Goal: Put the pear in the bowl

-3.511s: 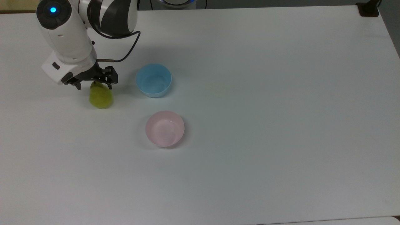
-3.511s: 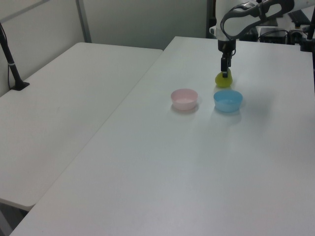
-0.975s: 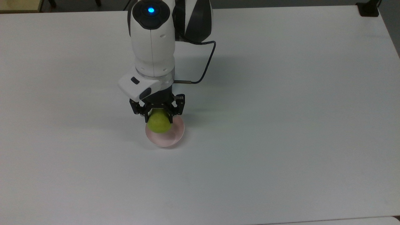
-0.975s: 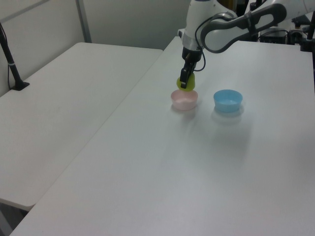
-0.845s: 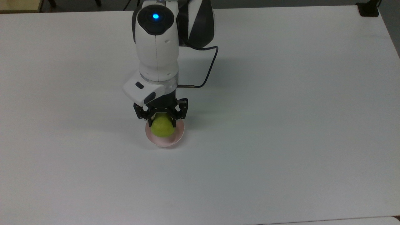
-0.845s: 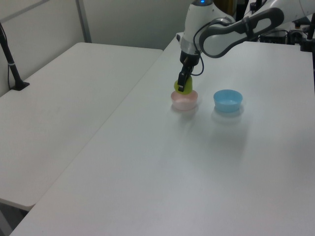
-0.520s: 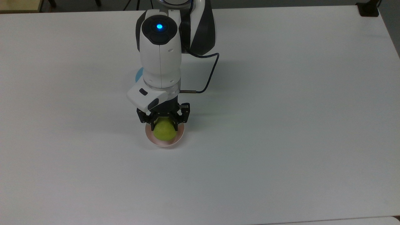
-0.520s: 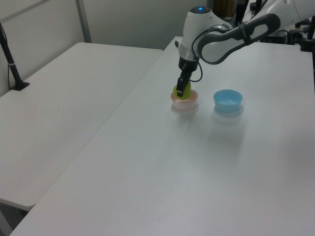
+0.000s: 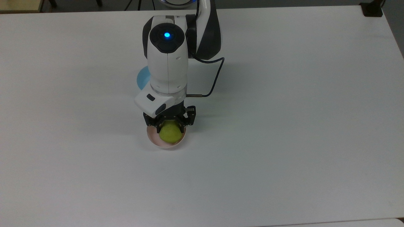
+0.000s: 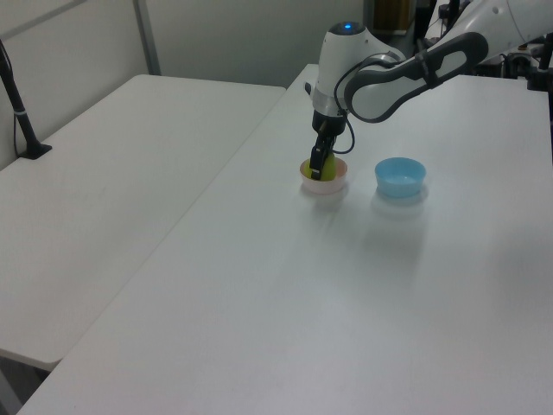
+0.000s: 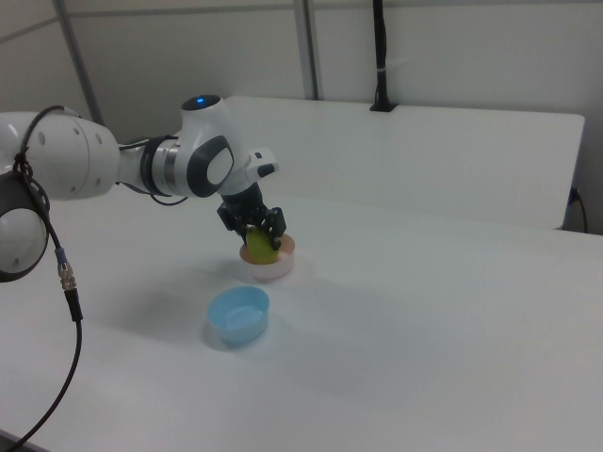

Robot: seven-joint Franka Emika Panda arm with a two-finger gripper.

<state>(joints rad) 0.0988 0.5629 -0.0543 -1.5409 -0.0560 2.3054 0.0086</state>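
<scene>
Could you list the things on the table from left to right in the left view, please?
Pink bowl with the pear being released in it by the pincer → blue bowl.

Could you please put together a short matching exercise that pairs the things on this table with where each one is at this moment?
Things:
1. pear
2. pink bowl
3. blue bowl
4. gripper

Places:
A. standing empty beside the other bowl
B. opening around the fruit
C. on the table directly under the gripper
D. being released in the pink bowl

Pairs: 1-D, 2-C, 3-A, 4-B
</scene>
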